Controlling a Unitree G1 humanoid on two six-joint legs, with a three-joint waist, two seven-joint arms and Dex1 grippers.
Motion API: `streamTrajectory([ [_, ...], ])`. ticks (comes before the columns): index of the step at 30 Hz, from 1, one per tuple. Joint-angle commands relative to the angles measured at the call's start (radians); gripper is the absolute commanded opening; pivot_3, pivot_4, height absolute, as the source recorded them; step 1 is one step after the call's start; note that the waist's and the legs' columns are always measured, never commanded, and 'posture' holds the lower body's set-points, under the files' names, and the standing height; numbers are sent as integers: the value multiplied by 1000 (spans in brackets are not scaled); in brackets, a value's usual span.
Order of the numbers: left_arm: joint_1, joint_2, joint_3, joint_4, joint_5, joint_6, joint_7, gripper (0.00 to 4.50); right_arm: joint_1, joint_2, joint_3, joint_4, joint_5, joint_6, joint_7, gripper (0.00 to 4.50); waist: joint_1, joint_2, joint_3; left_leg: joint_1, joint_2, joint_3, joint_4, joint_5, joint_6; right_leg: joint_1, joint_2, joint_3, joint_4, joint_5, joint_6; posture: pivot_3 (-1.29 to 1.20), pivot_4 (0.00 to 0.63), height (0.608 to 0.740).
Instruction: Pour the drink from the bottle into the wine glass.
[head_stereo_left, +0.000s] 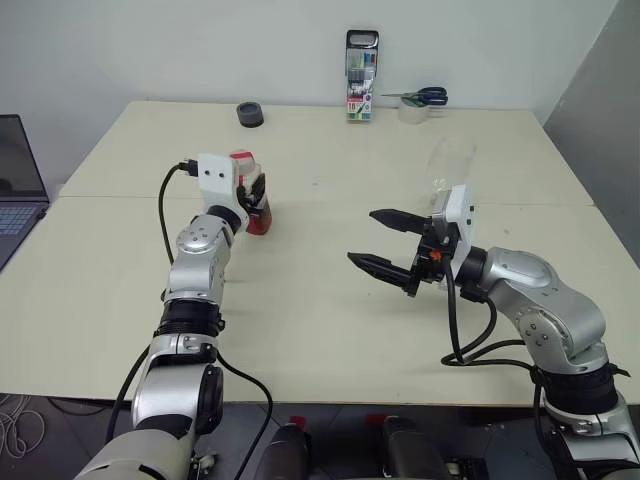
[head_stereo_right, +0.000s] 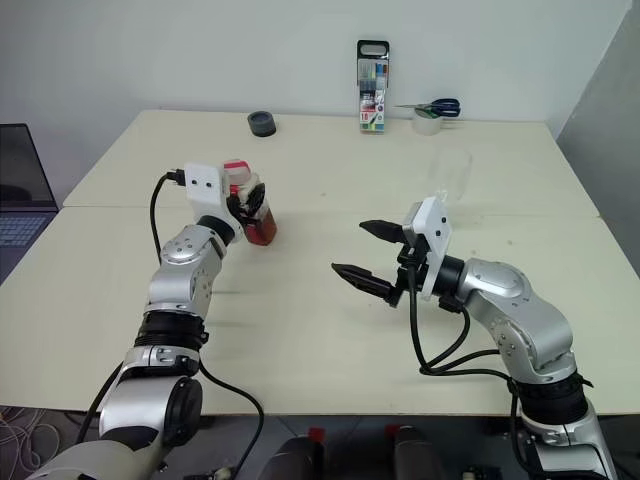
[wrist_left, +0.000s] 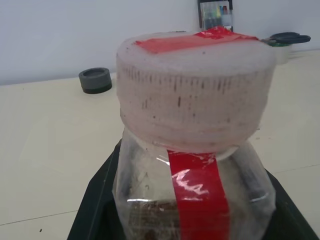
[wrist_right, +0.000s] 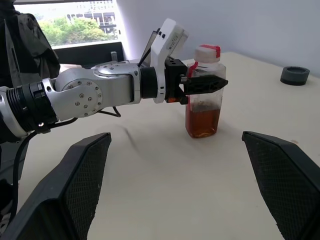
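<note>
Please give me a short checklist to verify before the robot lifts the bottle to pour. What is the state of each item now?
1. Left gripper shut on the bottle: ok, its fingers clamp the upper body.
2. Bottle upright on the table: ok.
3. Cap removed for pouring: not ok, it sits on the neck.
4. Drink inside the bottle: ok, amber liquid fills the lower half.
5. Wine glass upright and free to receive: ok, it stands beyond the right gripper.
6. Right gripper open and holding nothing: ok.
</note>
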Motion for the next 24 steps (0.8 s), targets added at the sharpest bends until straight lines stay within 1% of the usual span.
streamTrajectory([
  [1,20,6,0,-82,-28,-21,-52,1772,-10,-2,-33,-33,9,-20,-10,4500,0,0,0,0,0,0,0,0,0,0,0,0,0,0,0,0,150,740],
  [4,51,0,-7,-156,-91,14,-155,1771,14,-23,-62,-66,14,-12,-21,4500,0,0,0,0,0,0,0,1,-3,0,0,0,0,0,0,0,150,740],
  [9,76,1,-83,-249,-142,37,-340,1769,87,-81,-147,-166,75,39,-47,4500,5,0,0,-2,-1,-1,1,2,-3,0,-2,-1,-1,0,0,0,150,740],
  [13,67,9,-146,-285,-171,53,-490,1768,115,-107,-157,-248,93,84,-99,4500,1,0,0,-2,-1,-1,0,2,-3,0,-1,-1,-1,0,0,0,150,740],
  [16,49,11,-217,-310,-199,72,-651,1768,91,-89,-141,-303,76,127,-199,4500,-2,0,0,-2,0,-1,0,0,0,0,0,0,0,0,0,0,150,740],
  [18,38,11,-251,-315,-210,81,-729,1768,59,-64,-126,-313,75,163,-262,4500,-4,0,0,-2,0,-1,0,0,0,0,1,0,0,0,0,0,150,740],
  [21,16,2,-287,-308,-215,90,-807,1767,15,-27,-103,-312,81,206,-325,4500,-5,0,0,-2,0,-1,0,0,0,0,1,0,0,0,0,0,150,740],
  [24,-6,-9,-318,-290,-204,74,-860,1767,-15,1,-68,-303,68,211,-348,4500,-3,0,0,-2,0,-1,0,0,0,0,1,0,0,0,0,0,150,740],
])
